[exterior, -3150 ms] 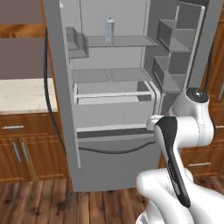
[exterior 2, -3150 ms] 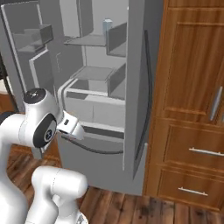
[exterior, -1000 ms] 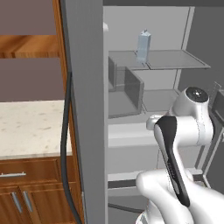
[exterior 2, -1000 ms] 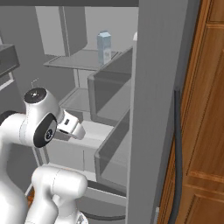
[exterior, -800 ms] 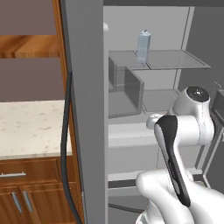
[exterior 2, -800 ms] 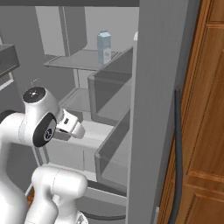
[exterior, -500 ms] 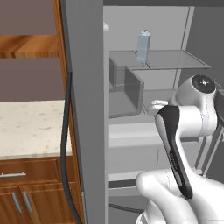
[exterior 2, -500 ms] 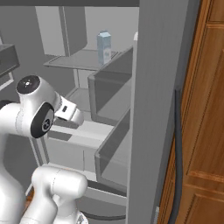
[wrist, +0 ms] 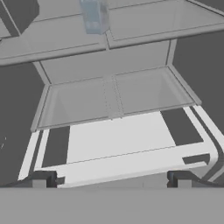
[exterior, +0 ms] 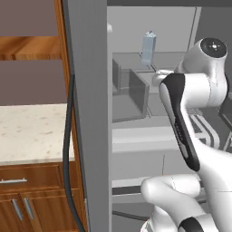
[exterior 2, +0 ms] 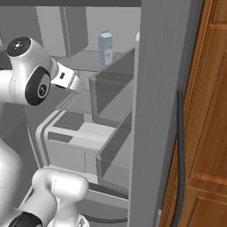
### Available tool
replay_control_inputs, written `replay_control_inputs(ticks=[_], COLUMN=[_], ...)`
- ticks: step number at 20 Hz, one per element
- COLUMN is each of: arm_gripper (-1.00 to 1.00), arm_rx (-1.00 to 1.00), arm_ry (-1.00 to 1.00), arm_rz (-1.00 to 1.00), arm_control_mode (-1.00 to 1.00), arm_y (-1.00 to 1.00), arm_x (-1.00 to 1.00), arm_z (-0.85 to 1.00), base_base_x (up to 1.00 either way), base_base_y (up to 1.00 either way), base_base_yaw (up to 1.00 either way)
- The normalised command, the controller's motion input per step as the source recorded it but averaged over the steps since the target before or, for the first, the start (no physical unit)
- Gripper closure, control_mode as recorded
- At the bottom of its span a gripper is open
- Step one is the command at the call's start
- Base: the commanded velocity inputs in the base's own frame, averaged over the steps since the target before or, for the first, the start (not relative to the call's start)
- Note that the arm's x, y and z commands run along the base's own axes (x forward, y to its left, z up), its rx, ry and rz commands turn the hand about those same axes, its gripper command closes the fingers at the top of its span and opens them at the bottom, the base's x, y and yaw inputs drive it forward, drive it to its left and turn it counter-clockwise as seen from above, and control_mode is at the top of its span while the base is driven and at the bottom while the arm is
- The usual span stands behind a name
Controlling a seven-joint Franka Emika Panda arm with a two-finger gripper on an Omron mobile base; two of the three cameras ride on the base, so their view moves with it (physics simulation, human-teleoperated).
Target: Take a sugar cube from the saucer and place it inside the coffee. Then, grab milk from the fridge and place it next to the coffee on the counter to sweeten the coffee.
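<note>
With the base parked before the open fridge [exterior: 90, 113], the step in hand appears to be fetching the milk; the tool [wrist: 111, 181] shows its two tips spread apart, grasping nothing, aimed over the lower drawers. The milk [exterior 2: 105, 48] stands upright on the upper shelf, well apart, so the next move calls for lifting and reaching inward. Compared with half a second ago, the arm's elbow has risen; the carton is unmoved.

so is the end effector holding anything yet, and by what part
Nothing is held: the end effector is open and empty, and the milk stands on its fridge shelf.
</note>
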Motion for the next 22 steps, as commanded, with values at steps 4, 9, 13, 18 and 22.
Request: replay_control_inputs(ticks=[4,9,13,18,22], arm_gripper=[-1.00,-1.00,-1.00,-1.00,-1.00], arm_rx=[0.00,-0.02,-0.16,-0.01,0.00], arm_ry=[-0.01,0.00,-0.17,-0.12,-0.04], arm_rz=[-0.02,0.00,-0.01,-0.04,-0.03], arm_control_mode=[-1.00,-1.00,-1.00,-1.00,-1.00], arm_y=[-0.04,-0.02,-0.02,-0.01,0.00], arm_x=[0.19,0.06,0.43,0.59,0.75], arm_z=[0.83,0.04,-0.17,0.01,0.00], base_base_x=[0.00,0.00,0.00,0.00,0.00], base_base_y=[0.00,0.00,0.00,0.00,0.00], base_base_yaw=[0.00,0.00,0.00,0.00,0.00])
